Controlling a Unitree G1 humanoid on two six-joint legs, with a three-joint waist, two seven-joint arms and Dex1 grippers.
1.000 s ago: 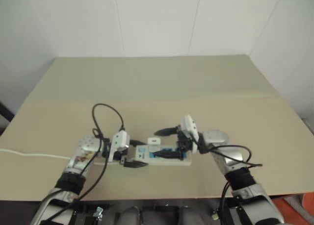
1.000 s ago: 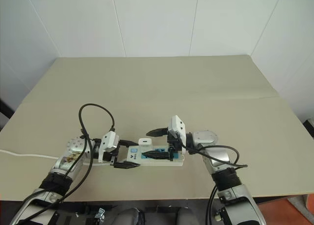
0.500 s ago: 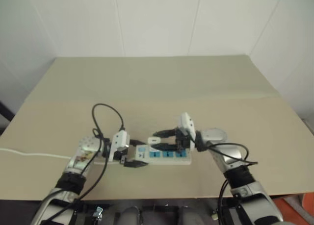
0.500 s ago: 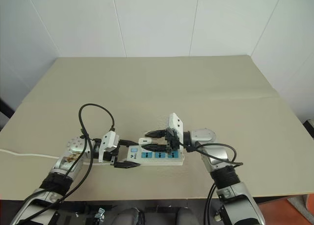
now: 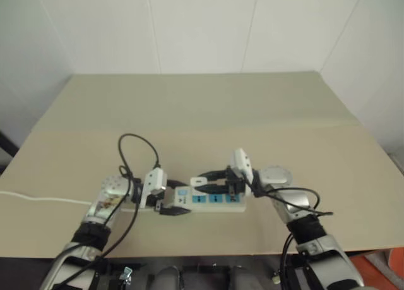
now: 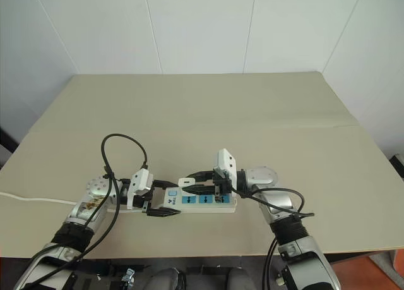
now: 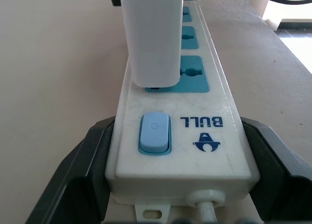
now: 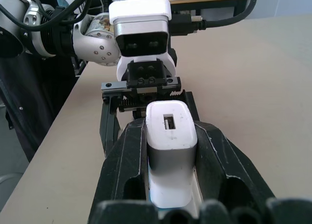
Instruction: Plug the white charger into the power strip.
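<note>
The power strip (image 6: 211, 202) lies near the table's front edge, its blue sockets facing up. My left gripper (image 6: 165, 198) is shut on the strip's switch end, one black finger (image 7: 80, 177) pressed to each side. The white charger (image 6: 185, 182) stands upright over the socket nearest the blue switch (image 7: 155, 132), its base against the socket face. From the opposite side my right gripper (image 6: 189, 182) is shut on the white charger (image 8: 170, 136), with a finger (image 8: 127, 155) flat against each of its sides. The prongs are hidden.
The strip's thin white cord (image 6: 31, 199) runs left off the beige table (image 6: 208, 113). A black cable loop (image 6: 126, 148) rises above my left wrist. White walls close in behind and at both sides.
My right gripper, which stood open around the charger a second ago, has shut on it. The left gripper and the strip have not moved.
</note>
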